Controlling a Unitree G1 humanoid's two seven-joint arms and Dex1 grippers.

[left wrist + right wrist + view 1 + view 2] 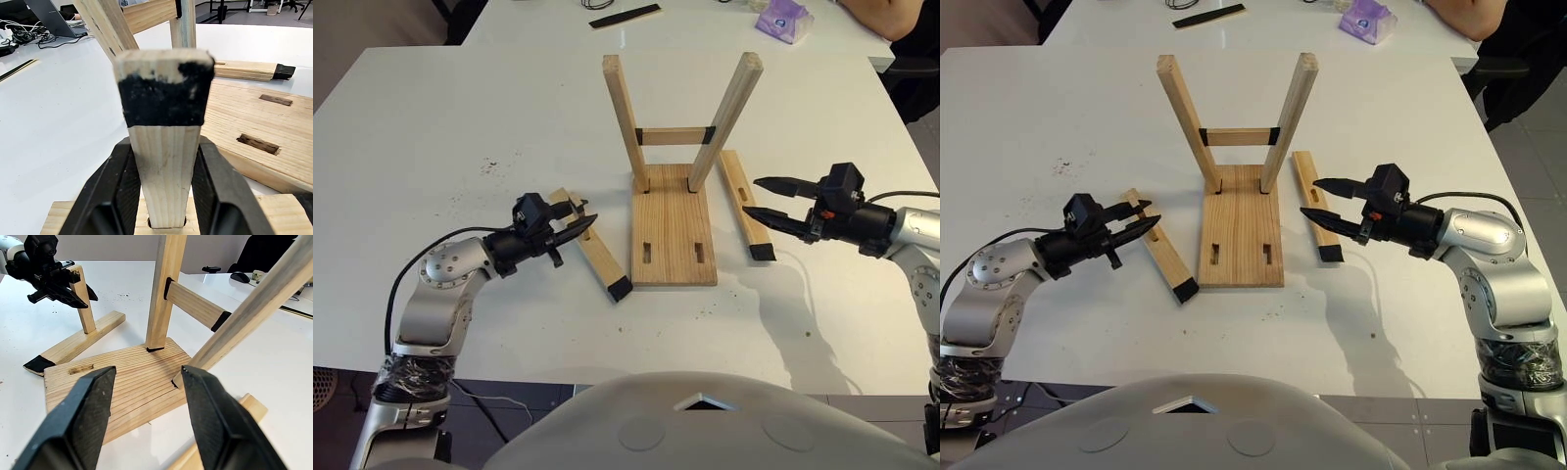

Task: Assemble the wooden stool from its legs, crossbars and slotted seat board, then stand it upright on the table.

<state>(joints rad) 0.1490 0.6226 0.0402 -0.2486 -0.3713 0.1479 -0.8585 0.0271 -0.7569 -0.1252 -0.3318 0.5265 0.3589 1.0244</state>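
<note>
Standing upright on the flat-lying leg [602, 259], the crossbar [165, 137] is pinched by left gripper [582, 217]; right gripper [751, 196] spread.

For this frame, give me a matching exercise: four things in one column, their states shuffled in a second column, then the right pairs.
1. left gripper
2. right gripper
3. seat board
4. loose leg

A. open
B. two of its slots empty
C. shut on a short crossbar
D. lying flat, right of the board

Pairs: 1-C, 2-A, 3-B, 4-D
</note>
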